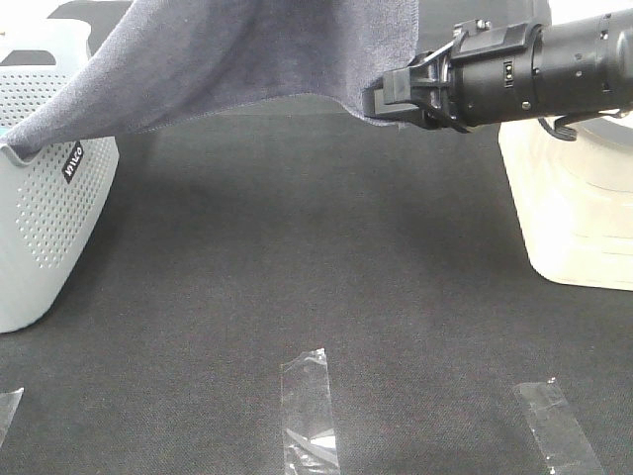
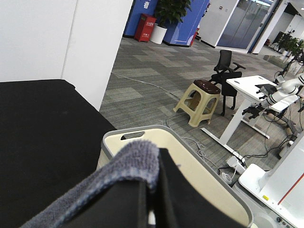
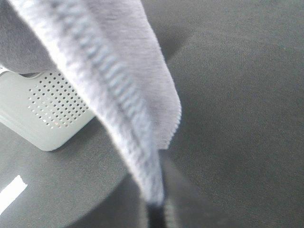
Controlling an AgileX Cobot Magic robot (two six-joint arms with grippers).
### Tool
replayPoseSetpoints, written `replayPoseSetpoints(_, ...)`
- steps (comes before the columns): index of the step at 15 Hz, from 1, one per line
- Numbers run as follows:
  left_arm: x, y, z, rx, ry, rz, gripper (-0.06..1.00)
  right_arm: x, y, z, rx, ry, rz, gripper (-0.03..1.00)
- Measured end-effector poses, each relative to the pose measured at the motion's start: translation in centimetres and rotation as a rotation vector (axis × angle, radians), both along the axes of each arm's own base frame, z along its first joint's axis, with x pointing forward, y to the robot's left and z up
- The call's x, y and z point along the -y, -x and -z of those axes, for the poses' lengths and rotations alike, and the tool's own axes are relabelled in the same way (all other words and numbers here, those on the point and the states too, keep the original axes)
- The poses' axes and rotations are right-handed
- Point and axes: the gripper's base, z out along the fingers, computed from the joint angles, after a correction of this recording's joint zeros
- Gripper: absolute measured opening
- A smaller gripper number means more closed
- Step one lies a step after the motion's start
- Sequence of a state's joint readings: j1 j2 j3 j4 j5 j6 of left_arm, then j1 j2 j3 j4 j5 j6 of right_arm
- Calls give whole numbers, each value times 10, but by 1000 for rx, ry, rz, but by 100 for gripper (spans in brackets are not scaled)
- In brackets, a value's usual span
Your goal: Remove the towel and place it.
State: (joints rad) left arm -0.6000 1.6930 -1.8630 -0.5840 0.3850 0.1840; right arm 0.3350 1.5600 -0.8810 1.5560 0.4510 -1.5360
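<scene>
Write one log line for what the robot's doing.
stage: towel aloft | right gripper: shut on towel | left gripper: shut on towel | towel end: at basket rim

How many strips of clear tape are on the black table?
3. One tape strip at the near left edge, partly cut off; a second strip near the middle; a third strip at the right. Others may be hidden.

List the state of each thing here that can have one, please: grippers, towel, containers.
left gripper: shut on the towel
right gripper: shut on the towel
towel: lifted, hanging between both grippers, low end at the perforated basket's rim
perforated basket: upright, towel over its top
cream bin: upright, open, nothing visible inside
</scene>
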Motion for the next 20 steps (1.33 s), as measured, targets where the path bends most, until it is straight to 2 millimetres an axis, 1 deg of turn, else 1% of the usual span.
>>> replayPoseSetpoints(3, -2, -1, 2, 41, -66, -18, 1, 1, 3, -2, -38, -5, 17, 0)
replayPoseSetpoints(6, -5, -2, 11, 64, -238, -24, 1, 7, 14, -11, -91, 50, 20, 0)
replayPoseSetpoints(8, -6, -3, 22, -11, -318, -25, 1, 9, 18, -17, -171, 129, -21, 0)
replayPoseSetpoints(9, -6, -6, 31, -65, -357, -35, 1, 10, 20, -21, -224, 189, -41, 0)
replayPoseSetpoints(10, -6, -9, 41, -114, -399, -48, 1, 13, 20, -28, -289, 240, -34, 0)
replayPoseSetpoints(12, -5, -17, 61, -207, -480, -65, 1, 24, 17, -43, -366, 389, 31, 0)
replayPoseSetpoints(13, -5, -19, 70, -243, -513, -70, 1, 31, 14, -51, -373, 471, 83, 0)
replayPoseSetpoints(14, -5, -22, 80, -281, -569, -78, 1, 37, 10, -62, -370, 518, 153, 0)
replayPoseSetpoints(17, -5, -29, 90, -275, -632, -99, 1, 50, -6, -101, -247, 585, 338, 0)
replayPoseSetpoints(19, -1, -38, 86, -176, -584, -125, 1, 56, -23, -122, -160, 621, 447, 0)
replayPoseSetpoints(20, 2, -43, 81, -101, -535, -140, 1, 57, -33, -130, -123, 637, 488, 0)
